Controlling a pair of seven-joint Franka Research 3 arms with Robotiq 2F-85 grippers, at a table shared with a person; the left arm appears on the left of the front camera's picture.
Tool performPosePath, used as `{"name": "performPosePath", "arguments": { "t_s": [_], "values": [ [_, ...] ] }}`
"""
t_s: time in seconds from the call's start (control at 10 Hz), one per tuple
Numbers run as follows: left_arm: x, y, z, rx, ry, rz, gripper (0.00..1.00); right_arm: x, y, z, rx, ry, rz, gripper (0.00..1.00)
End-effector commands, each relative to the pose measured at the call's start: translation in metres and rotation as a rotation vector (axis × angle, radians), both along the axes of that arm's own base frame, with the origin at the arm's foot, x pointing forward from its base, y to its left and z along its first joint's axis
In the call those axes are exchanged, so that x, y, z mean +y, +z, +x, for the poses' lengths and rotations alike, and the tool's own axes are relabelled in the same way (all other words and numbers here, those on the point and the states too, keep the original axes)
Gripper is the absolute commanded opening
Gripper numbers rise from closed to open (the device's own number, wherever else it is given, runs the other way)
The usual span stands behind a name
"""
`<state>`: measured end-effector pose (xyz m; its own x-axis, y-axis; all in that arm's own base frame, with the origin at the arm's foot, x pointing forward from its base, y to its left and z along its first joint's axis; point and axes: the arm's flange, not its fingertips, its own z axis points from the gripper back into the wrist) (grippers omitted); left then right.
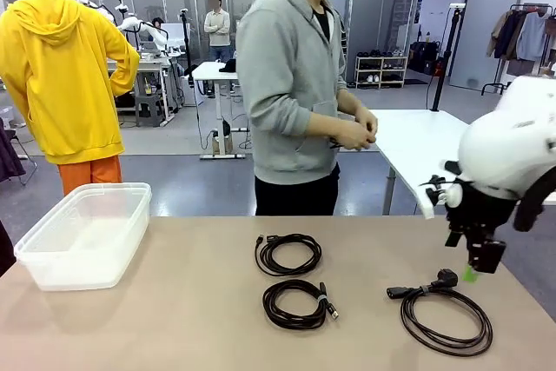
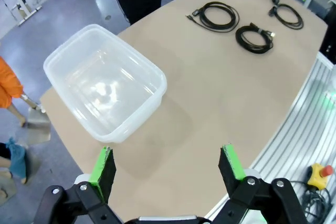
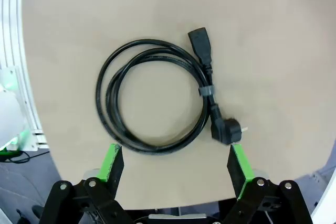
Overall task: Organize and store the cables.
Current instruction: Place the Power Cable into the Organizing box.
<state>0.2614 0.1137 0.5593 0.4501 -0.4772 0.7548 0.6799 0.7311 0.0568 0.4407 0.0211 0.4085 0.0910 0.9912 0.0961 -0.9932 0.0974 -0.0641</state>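
- my right gripper (image 3: 173,150): black fingers with green pads, jaws spread as wide as they go, nothing between them
- power cable (image 3: 207,90) lies flat right under this gripper, ahead of the pads and clear of both
- it is smooth black rubbery cord in a round coil of about two loops, pinched by a small band on the side of my right-hand pad
- one end has a chunky angled plug with metal pins, just ahead of that same pad; the other end has a straight blocky connector, farther out from the fingers
- my left gripper (image 2: 166,150): same green pads, also fully spread and empty, hanging high over the table (image 1: 174,319)
- table top is matte tan, smooth, with a rounded edge
- tub (image 1: 78,271) sits below and ahead of my left gripper, more toward its left-hand pad; it is clear, glossy plastic, rectangular with rounded corners and a thick rolled rim, nothing in it
- far coil (image 1: 261,256): thin black cord, round, a few loops, small plug sticking out; it is well ahead of my left gripper on the right-hand pad side
- near coil (image 1: 295,324): same thin black cord, tighter bundle with a tie and a small metal-tipped plug; it is just beside the far coil, apart from it
- both thin coils lie flat between my two grippers, well apart from the tub
- person (image 1: 287,67) in a soft grey hoodie at the far edge, hands (image 1: 356,128) together at the waist; I cannot tell what they hold
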Motion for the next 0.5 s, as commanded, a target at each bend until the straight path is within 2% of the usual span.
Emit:
{"name": "performPosePath", "arguments": {
  "t_s": [0.0, 0.4],
  "values": [
    [0.001, 0.000, 0.001, -0.003, -0.016, 0.004, 1.00, 0.009, -0.032, 0.027, -0.032, 0.052, -0.024, 1.00],
    [0.001, 0.000, 0.001, -0.003, -0.016, 0.004, 1.00, 0.023, -0.065, 0.042, -0.018, 0.070, -0.012, 1.00]
  ]
}}
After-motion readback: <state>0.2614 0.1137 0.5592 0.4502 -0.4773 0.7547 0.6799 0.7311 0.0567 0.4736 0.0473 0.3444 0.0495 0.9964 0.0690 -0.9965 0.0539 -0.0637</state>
